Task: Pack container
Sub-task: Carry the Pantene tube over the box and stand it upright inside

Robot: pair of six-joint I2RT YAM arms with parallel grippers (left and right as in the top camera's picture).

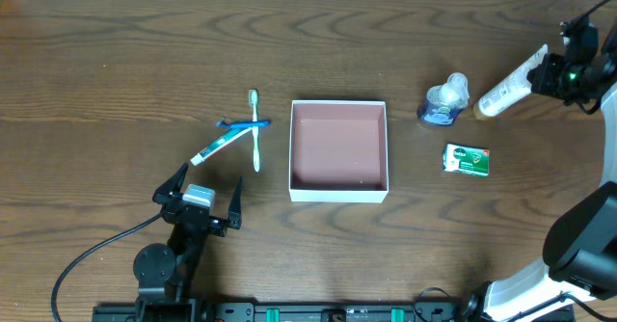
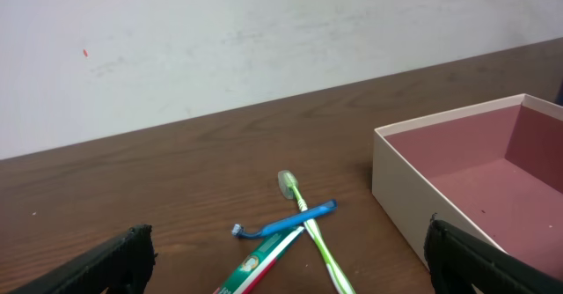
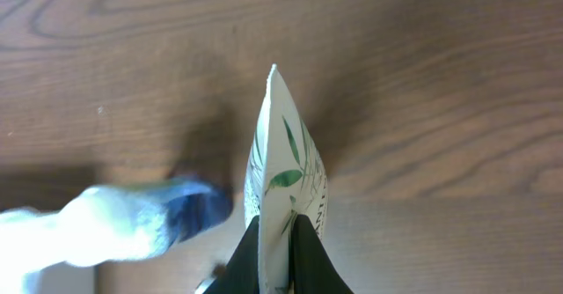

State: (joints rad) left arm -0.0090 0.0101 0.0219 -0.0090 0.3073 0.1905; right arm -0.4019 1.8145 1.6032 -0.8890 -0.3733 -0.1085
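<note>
The container, a shallow white-walled square box with a reddish-brown floor, sits mid-table and holds nothing I can see; it also shows in the left wrist view. My right gripper at the far right is shut on a white tube with green leaf print, seen pinched between the fingers in the right wrist view. My left gripper is open and empty, just short of a toothpaste tube, a blue toothbrush and a green toothbrush, which lie crossed left of the container.
A small blue and clear bottle lies right of the container, next to the held tube. A small green packet lies below it. A black cable runs from the left arm's base. A pale wall stands behind the table.
</note>
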